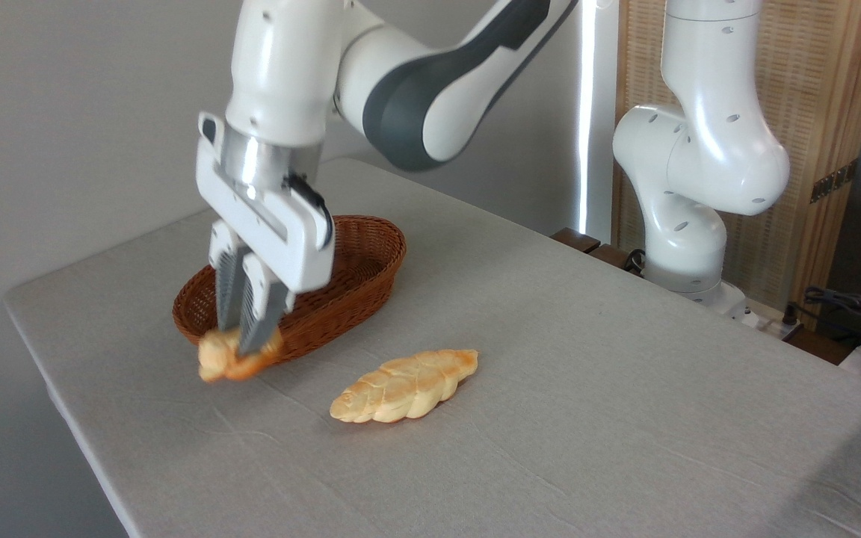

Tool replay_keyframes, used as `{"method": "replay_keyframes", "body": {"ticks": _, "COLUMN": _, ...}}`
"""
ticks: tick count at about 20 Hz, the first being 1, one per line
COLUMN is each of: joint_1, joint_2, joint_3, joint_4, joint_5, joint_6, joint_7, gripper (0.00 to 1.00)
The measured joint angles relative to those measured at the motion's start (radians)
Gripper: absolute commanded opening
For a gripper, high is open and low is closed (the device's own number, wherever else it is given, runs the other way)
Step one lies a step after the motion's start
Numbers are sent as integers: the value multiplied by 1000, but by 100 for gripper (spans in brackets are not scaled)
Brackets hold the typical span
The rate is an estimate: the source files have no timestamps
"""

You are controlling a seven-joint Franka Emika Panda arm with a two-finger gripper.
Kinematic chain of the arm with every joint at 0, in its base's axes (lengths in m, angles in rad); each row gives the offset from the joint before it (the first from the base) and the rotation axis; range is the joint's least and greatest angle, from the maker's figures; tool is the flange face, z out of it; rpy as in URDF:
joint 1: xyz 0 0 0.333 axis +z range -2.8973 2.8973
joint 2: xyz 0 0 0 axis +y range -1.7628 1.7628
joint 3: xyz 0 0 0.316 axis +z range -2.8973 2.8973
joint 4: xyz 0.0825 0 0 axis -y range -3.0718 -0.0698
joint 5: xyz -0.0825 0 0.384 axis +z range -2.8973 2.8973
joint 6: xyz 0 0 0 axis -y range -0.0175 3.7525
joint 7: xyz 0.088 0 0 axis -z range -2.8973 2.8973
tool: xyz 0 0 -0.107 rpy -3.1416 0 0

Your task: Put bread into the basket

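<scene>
The bread [223,362], a small lumpy golden bun, is pinched between the two fingers of my gripper [242,345], which is shut on it. It hangs well above the tablecloth. Right behind it is the near rim of the oval brown wicker basket [359,258], which lies toward the table's back left. My gripper points down at a slant, in front of the basket's near end, and partly hides that end.
A longer braided loaf [405,385] lies on the grey tablecloth to the right of the bun, in front of the basket. The arm's white base [688,246] stands at the back right. The table's left edge runs close by the basket.
</scene>
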Motion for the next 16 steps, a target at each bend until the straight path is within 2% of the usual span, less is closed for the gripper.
{"method": "replay_keyframes", "body": {"ticks": 4, "joint_1": -8, "joint_2": -26, "joint_3": -93, "joint_4": 8, "joint_5": -31, "joint_6": -1, "joint_7": -80, "gripper": 85}}
{"method": "replay_keyframes", "body": {"ticks": 7, "joint_1": -15, "joint_2": -22, "joint_3": -170, "joint_4": 4, "joint_5": -31, "joint_6": -9, "joint_7": -152, "gripper": 100}}
{"method": "replay_keyframes", "body": {"ticks": 11, "joint_1": -17, "joint_2": -15, "joint_3": -217, "joint_4": -1, "joint_5": -31, "joint_6": -84, "joint_7": -163, "gripper": 100}}
{"method": "replay_keyframes", "body": {"ticks": 16, "joint_1": -16, "joint_2": -8, "joint_3": -217, "joint_4": -10, "joint_5": -31, "joint_6": -105, "joint_7": -163, "gripper": 100}}
